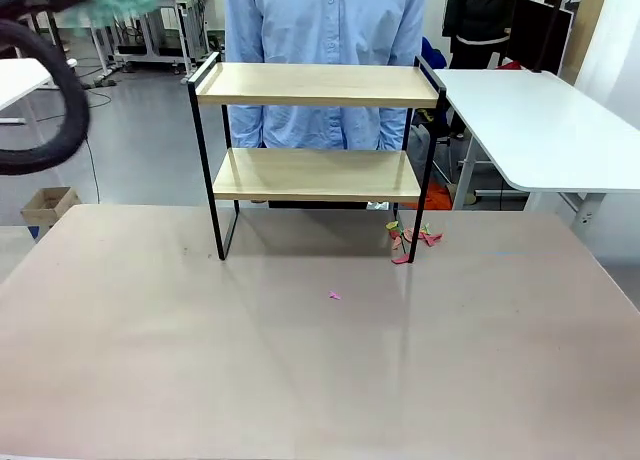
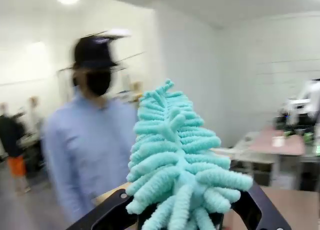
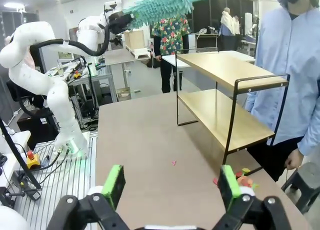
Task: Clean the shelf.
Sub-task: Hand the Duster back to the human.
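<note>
Above table (image 1: 300,360) | L gripper (image 3: 118,21) clamps duster (image 2: 180,155) | shelf (image 1: 315,130) bare

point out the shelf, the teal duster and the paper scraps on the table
shelf (image 1: 315,84): front view, top wooden board
teal duster (image 2: 180,160): left wrist view, middle of its fluffy head
paper scraps (image 1: 410,238): front view, pile by the shelf's leg

The front camera looks across the table (image 1: 300,360) at the shelf (image 1: 315,130) and a person beyond. Both wrist cameras look along their grippers; the right wrist camera sees that shelf (image 3: 225,85) side-on, while the left wrist camera sits very close to a teal duster (image 2: 180,155).
</note>
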